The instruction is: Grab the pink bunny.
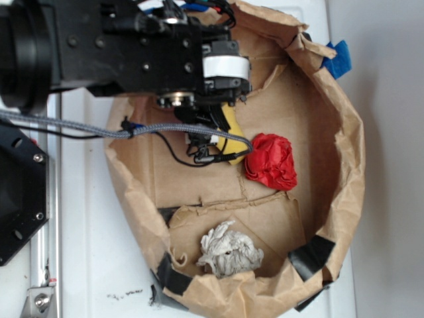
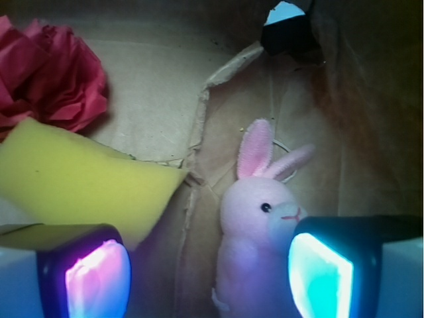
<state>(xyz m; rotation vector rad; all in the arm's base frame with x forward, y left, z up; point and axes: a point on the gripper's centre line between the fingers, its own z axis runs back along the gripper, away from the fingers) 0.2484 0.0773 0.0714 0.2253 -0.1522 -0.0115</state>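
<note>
A: How do the jaws stand?

B: Wide apart, holding nothing. In the wrist view the gripper (image 2: pixel 209 275) shows one glowing pad (image 2: pixel 96 278) at the lower left and the other at the lower right, with open space between them.

A: And the bunny?

B: The bunny (image 2: pixel 255 252) lies in that gap, close against the right pad, which already covers part of its cheek. It is lying on its side. My guess is the jaws are spread so they can straddle it before closing.

A: What lies around it?

B: The sponge (image 2: pixel 79 182) is just to the left, above the left pad, near enough that it could be caught in the squeeze. The red cloth (image 2: pixel 50 83) is behind the sponge, farther off.

A: From outside?

B: The arm (image 1: pixel 132 46) hides the bunny. Everything sits in a paper bag (image 1: pixel 351 152) whose rolled-down walls keep the things in. A grey wad (image 1: pixel 228 252) lies well apart at the near side.
</note>
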